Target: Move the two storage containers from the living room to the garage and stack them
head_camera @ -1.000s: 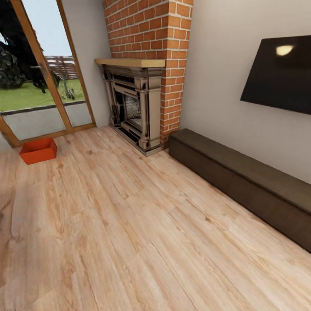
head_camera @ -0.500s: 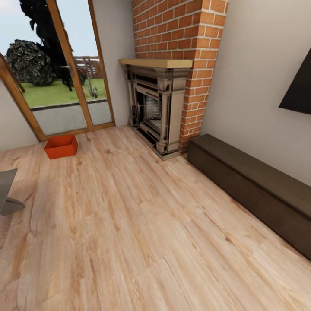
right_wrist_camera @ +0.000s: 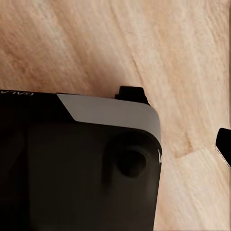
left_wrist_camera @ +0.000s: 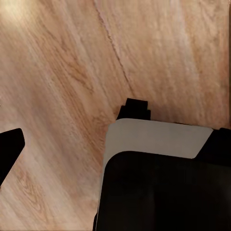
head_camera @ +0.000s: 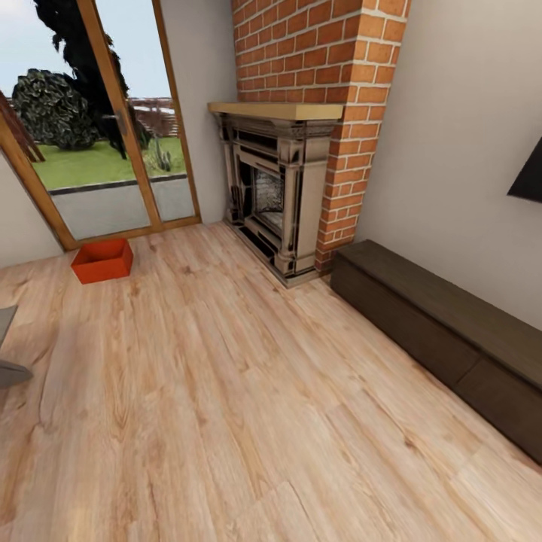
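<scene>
Progress so far looks like square one: sweeping left to right across the head view, one orange-red storage container (head_camera: 102,260) sits on the light wood floor (head_camera: 226,391) right by the wood-framed glass doors (head_camera: 113,150), well ahead of the robot and off to its left side, far from either gripper's reach. Next along comes the brick fireplace (head_camera: 293,188) in the corner, then a long dark low cabinet (head_camera: 444,331) against the wall, with a sliver of black screen (head_camera: 531,177) cut off at the frame's edge. Nothing has been lifted, nothing is in the garage, so both pickups, the trip and the stacking all look still to do. Just one container is in sight here; where its twin lies, I can't say. A grey shape (head_camera: 7,354) clipped at the left border is too cropped to identify. Down at the wrists, each camera looks past dark and grey robot housing onto bare planks; the left view catches a black tip at its edge, the right view another, but the fingers aren't shown well enough, so whether either gripper is parted or closed I cannot tell.
</scene>
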`<state>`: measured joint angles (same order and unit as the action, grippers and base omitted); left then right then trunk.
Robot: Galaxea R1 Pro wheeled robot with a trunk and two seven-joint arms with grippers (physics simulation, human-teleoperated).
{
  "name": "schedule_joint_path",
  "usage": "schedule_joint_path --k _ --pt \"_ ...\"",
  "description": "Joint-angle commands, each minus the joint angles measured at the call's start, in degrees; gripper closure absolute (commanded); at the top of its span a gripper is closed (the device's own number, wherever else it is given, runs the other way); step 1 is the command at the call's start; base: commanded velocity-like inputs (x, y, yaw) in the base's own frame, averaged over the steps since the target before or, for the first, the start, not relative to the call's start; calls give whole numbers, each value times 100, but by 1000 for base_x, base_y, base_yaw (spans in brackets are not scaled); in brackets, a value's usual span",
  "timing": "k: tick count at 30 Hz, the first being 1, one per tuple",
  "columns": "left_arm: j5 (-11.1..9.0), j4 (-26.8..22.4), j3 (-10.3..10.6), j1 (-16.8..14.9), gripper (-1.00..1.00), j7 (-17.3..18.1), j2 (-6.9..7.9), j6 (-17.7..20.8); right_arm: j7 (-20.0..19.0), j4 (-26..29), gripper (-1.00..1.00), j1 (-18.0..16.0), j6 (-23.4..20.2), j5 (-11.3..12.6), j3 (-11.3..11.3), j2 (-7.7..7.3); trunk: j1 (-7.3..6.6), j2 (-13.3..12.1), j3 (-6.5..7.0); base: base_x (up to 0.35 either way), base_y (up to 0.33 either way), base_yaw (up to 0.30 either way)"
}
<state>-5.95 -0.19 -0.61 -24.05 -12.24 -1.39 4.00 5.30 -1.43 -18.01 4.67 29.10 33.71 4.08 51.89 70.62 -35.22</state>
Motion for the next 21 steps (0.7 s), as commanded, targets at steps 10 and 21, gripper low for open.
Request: schedule_joint_path --k 10,21 --pt "-55 0 0 -3 -100 -15 0 18 6 -15 -100 -4 25 48 48 5 3 2 -4 319 0 0" --pt "-55 1 0 -3 -100 -15 7 37 6 -15 -100 -4 19 43 50 8 3 2 -4 321 0 0"
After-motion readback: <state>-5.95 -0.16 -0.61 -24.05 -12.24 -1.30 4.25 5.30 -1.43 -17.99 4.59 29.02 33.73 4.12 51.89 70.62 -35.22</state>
